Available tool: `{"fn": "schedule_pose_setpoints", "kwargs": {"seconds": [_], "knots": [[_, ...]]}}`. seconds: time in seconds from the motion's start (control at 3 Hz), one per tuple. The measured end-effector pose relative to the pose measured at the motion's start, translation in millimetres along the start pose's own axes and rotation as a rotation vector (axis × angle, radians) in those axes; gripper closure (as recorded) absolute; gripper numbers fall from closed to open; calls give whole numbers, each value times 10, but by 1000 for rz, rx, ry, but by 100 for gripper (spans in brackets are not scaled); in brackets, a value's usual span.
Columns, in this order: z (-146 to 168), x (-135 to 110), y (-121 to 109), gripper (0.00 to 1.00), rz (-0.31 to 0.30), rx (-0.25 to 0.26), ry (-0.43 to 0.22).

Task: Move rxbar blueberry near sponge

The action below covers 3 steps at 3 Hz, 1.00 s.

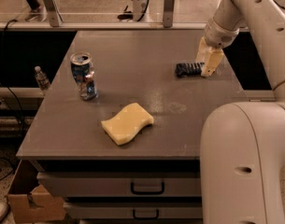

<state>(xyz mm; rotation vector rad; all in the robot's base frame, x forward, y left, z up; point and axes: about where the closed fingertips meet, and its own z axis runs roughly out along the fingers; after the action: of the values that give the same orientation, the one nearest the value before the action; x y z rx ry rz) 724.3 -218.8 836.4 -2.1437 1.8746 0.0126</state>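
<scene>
Presently: claw [207, 68], at the far right of the grey tabletop [132, 45], lowered against the right end of the rxbar blueberry [187, 69]; whether apart or together, cannot tell. Bar lies flat, well apart from the sponge [127, 123], which sits near the front edge, centre. Crushed can [83, 75] upright at left. Below: two drawers [109, 186]. Beyond the left edge: small water bottle [40, 78]; cardboard box [32, 204] on the floor

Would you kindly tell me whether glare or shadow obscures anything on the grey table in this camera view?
Camera view: warm, dim light; a faint sheen on the grey table; the dark navy snack bar reads clearly beside the gripper at the right rear; the pale yellow wavy sponge is evenly lit, with little shadow.
</scene>
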Motion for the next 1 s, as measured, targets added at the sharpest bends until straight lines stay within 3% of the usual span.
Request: {"fn": "schedule_pose_setpoints", "kwargs": {"seconds": [0.33, 0.67, 1.0], "knots": [[-40, -9, -7, 100, 0, 0, 0], [-361, -212, -30, 100, -14, 73, -58], [-860, -505, 100, 100, -49, 137, -117]]}}
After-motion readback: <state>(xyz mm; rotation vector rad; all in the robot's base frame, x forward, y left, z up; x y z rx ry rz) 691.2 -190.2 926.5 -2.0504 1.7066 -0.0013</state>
